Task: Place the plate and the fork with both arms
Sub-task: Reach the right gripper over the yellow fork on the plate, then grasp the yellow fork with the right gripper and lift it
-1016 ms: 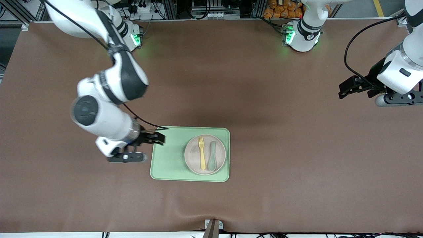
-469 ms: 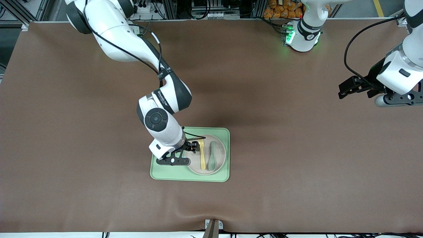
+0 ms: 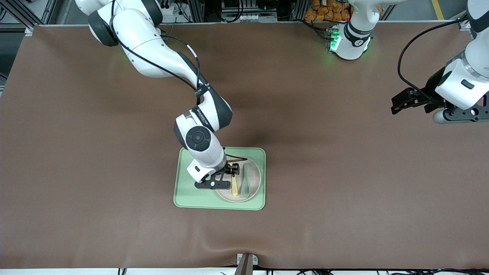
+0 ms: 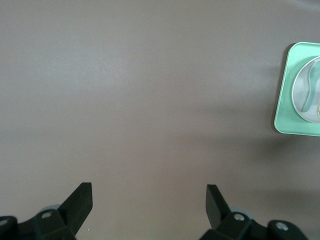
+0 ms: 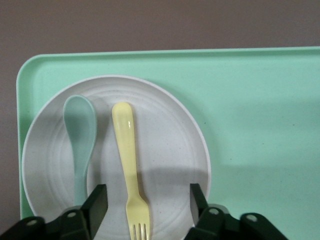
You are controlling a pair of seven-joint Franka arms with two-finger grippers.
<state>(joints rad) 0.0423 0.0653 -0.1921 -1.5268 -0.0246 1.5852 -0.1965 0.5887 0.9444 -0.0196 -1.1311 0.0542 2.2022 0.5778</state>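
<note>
The off-white plate [image 3: 255,177] lies on a light-green tray [image 3: 191,196]. On it the pale-yellow fork [image 3: 234,189] rests beside a teal spoon [image 3: 245,179]. My right gripper [image 3: 233,170] hangs low over the plate at the fork's tine end. In the right wrist view the fork [image 5: 129,160] runs between the fingers of my right gripper [image 5: 148,192], which is open and clear of the fork on both sides. The plate [image 5: 170,150] fills the space under it. My left gripper [image 3: 395,107] waits open over bare table at the left arm's end, nothing between its fingers [image 4: 149,189].
A brown mat [image 3: 344,172] covers the whole table. In the right wrist view the spoon [image 5: 81,130] lies parallel to the fork, outside the fingers. The tray [image 5: 260,110] has bare green surface beside the plate. The tray's corner [image 4: 285,100] also shows in the left wrist view.
My right arm has swung from beside the tray at the right arm's end to over the plate, bringing its gripper down around the fork's tine end. The left arm has stayed still.
</note>
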